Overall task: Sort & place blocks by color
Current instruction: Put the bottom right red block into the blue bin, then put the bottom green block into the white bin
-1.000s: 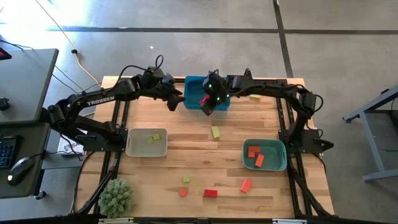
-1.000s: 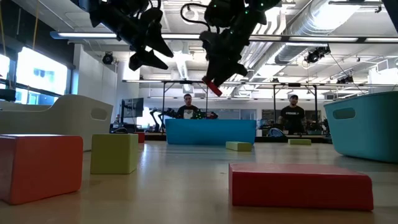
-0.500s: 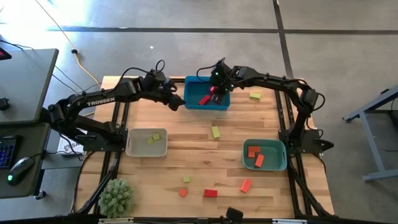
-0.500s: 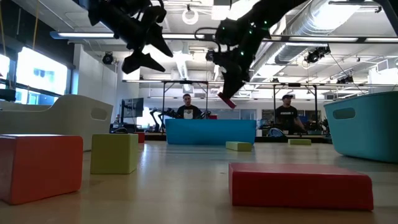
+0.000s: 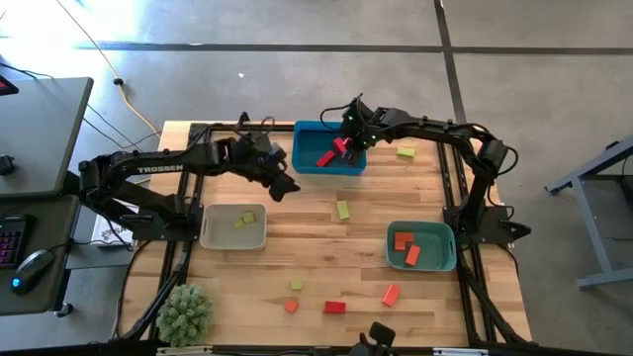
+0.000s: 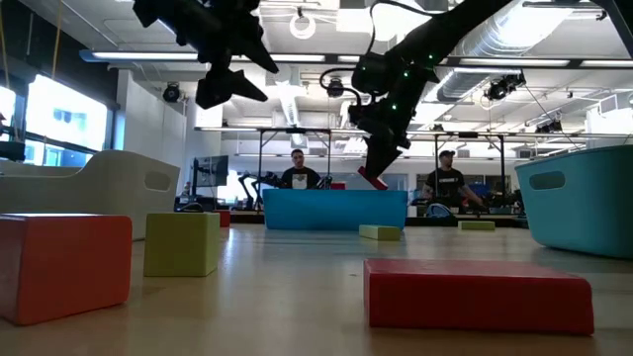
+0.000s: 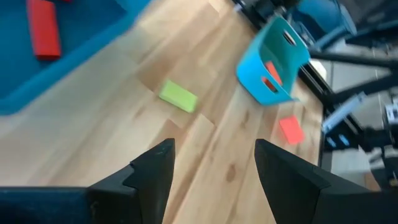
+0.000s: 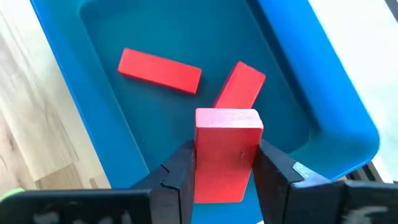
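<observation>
Moved over the blue tray point(image 5: 354, 166) — right hand point(image 8: 219, 163) clamped on red block point(image 8: 226, 152), ready to drop; left hand point(image 7: 211, 163) open, empty.

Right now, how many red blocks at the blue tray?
3: two lying in the blue tray, a long one and another; the third is held above it in the right gripper's jaws.
</observation>
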